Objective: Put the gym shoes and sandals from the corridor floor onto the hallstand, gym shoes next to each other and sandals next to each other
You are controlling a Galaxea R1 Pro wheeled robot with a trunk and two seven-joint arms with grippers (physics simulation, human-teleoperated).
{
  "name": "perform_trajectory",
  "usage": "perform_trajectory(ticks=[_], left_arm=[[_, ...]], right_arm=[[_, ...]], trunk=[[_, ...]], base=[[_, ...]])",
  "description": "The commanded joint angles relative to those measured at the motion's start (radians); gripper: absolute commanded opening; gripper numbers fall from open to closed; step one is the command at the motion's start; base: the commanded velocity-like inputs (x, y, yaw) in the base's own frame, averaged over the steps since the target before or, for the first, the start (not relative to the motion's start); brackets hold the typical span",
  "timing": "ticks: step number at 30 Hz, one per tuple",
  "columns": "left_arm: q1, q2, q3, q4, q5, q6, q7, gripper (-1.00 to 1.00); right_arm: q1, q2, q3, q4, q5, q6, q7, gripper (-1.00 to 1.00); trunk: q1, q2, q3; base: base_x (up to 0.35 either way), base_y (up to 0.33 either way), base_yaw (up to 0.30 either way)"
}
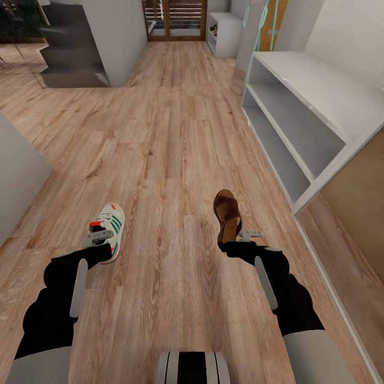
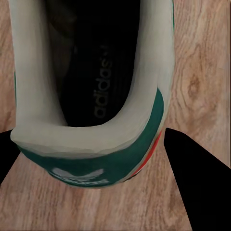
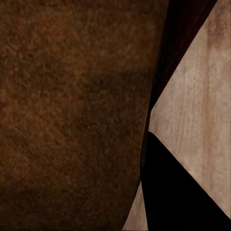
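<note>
The left tool (image 1: pixel 100 234) is closed on the heel of a white low gym shoe with green stripes (image 1: pixel 109 226), and the right tool (image 1: pixel 242 237) seems to grip the heel end of a dark reddish-brown leather sandal (image 1: pixel 227 214), though its fingers are mostly hidden. Both shoes are close above the light brown wood-plank corridor floor (image 1: pixel 170 133), whether touching it I cannot tell. The pale grey hallstand with open shelves (image 1: pixel 298 96), just right of the sandal, carries no shoe, so I judge the placing is all left to do
</note>
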Motion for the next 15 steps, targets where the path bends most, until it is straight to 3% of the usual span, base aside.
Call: perform_trajectory(ticks=[1,15], left_arm=[[0.001,0.0,0.0,0.0,0.0,0.0,0.0,-1.0],[0.028,0.0,0.001,-0.001,-0.002,-0.001,0.0,-1.0]], right_arm=[[0.0,0.0,0.0,0.001,-0.007,0.0,-0.003,-1.0],[0.0,-0.002,0.0,0.007,-0.024,-0.001,-0.004,-1.0]], trunk=[[0.0,0.0,0.004],[-0.007,0.004,0.058]], base=[[0.0,0.0,0.0],[0.0,0.0,0.0]])
